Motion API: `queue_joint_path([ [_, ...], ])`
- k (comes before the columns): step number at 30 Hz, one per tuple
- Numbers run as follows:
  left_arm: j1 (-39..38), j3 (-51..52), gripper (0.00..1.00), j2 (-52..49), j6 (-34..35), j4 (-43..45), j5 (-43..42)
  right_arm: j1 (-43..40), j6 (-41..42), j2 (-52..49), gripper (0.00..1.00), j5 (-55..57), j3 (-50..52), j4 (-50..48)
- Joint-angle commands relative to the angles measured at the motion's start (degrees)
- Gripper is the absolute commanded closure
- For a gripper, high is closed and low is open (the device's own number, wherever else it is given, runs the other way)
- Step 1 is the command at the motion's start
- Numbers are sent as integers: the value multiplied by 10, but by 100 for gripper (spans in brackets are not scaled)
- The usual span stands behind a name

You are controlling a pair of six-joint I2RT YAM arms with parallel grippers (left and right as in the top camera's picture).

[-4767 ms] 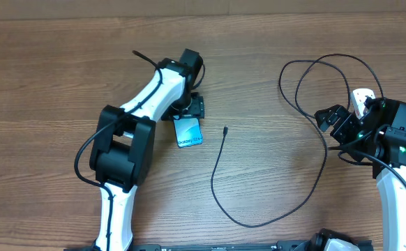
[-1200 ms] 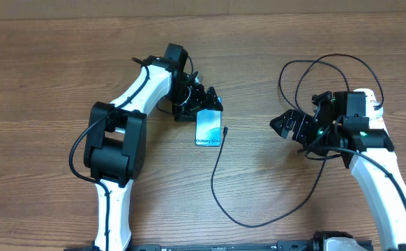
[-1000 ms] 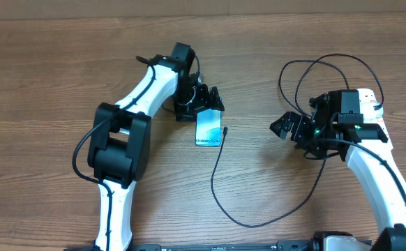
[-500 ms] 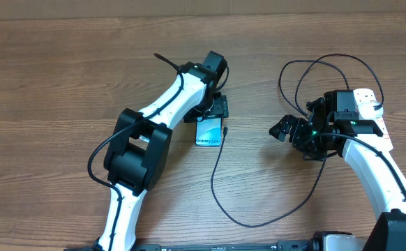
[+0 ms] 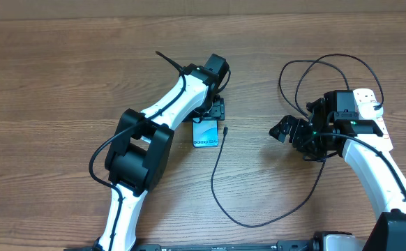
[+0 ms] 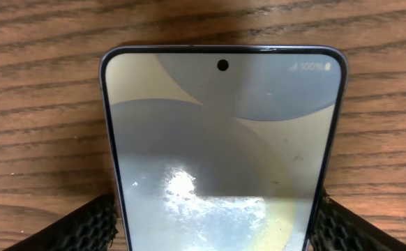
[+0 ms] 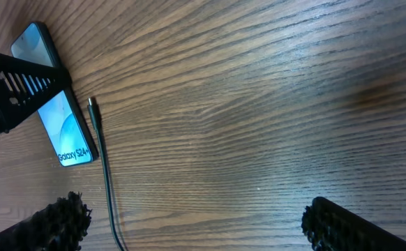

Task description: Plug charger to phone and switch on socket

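The phone (image 5: 206, 134) lies flat on the table, screen up, with "Galaxy S24+" text at its near end. My left gripper (image 5: 214, 111) is shut on the phone's far end. In the left wrist view the phone (image 6: 220, 132) fills the frame between my left fingers (image 6: 217, 226). The charger's plug tip (image 5: 225, 129) lies just right of the phone, and its black cable (image 5: 252, 224) loops down and back to the right. My right gripper (image 5: 291, 130) is open and empty, right of the tip. In the right wrist view the phone (image 7: 63, 129) and plug tip (image 7: 91, 103) lie far left. The socket (image 5: 365, 96) is mostly hidden behind my right arm.
Loops of the black cable (image 5: 328, 66) lie at the back right, around my right arm. Bare wood table (image 5: 63, 84) lies to the left and front. My right fingers (image 7: 206, 226) stand wide apart over bare wood.
My left gripper has dragged the phone right, beside the plug tip. My right gripper has moved left, away from the socket. In the last half second almost nothing moved.
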State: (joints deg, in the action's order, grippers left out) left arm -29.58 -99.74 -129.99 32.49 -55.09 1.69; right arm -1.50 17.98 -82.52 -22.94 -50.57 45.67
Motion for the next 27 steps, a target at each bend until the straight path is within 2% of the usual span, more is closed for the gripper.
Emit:
queue_joint_path([
  [1, 3, 30, 21, -47, 21, -8, -37, 2, -5, -1, 0, 4, -9, 0],
  [9, 3, 37, 21, -47, 29, -31, -47, 2, -5, -1, 0, 4, -9, 5],
  [15, 11, 40, 24, -47, 4, -2, 2, 2, -4, -1, 0, 4, -9, 7],
  [22, 60, 40, 29, -47, -30, 0, 2, 11, -4, -1, 0, -24, -9, 5],
  [27, 106, 40, 25, -47, -49, -13, 2, 33, 2, -1, 0, -28, -9, -6],
])
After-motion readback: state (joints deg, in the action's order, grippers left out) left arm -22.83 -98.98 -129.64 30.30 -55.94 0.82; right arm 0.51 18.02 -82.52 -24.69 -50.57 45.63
